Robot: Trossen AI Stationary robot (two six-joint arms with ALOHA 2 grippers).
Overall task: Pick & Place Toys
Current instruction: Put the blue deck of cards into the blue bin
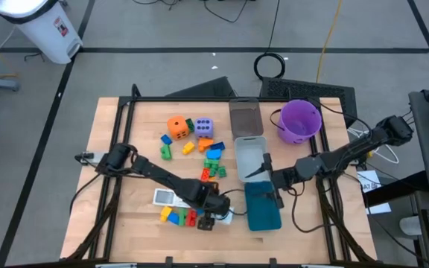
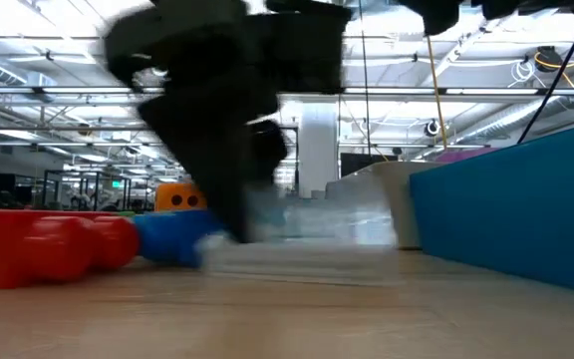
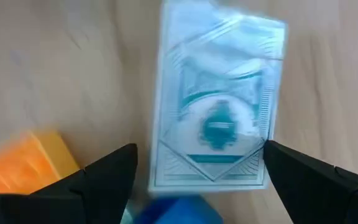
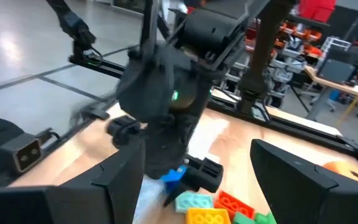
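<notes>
Left wrist view: left gripper (image 3: 197,180) spread wide, straddling white card (image 3: 217,106) pack flat on table, nothing held. Pack sits ~9 o'clock of teal tray (image 1: 263,208). Drop straight, pinch long edges evenly; thin, prob slips. Right gripper (image 1: 270,177) open over tray, idle.

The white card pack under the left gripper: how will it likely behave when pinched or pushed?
The pack lies flat on the wood, but its sides should be easy to catch. It looks thick and glossy, so probably light and apt to slide. The open left gripper straddles it; its fingers might grip it.
</notes>
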